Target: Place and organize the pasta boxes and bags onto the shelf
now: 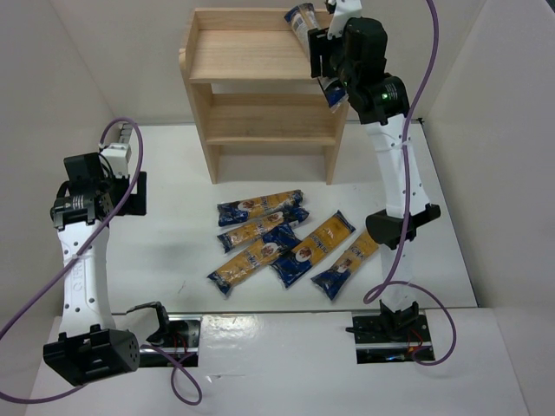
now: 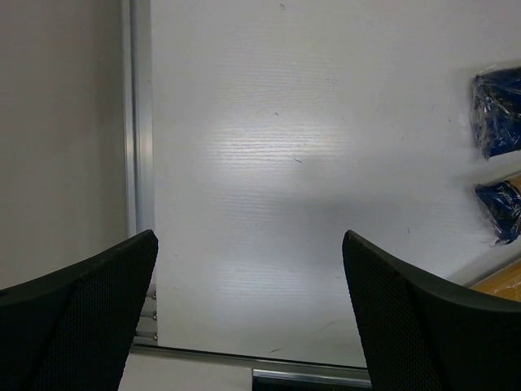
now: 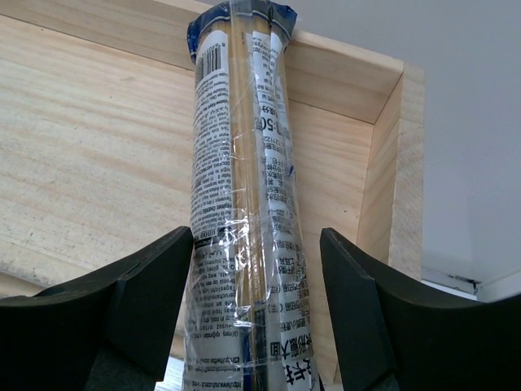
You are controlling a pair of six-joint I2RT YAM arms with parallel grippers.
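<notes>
The light wooden shelf stands at the back of the table. My right gripper is up at the right end of its top tier. In the right wrist view its jaws stand open around a long pasta pack. The left finger touches the pack and there is a gap at the right finger. The pack lies on the top board next to the side panel, with its near end sticking out over the front edge. Several dark-blue pasta packs lie on the table. My left gripper is open and empty.
The loose packs fan out in front of the shelf, from one at the back to one at the right front. Three packs show at the right edge of the left wrist view. White walls close in both sides.
</notes>
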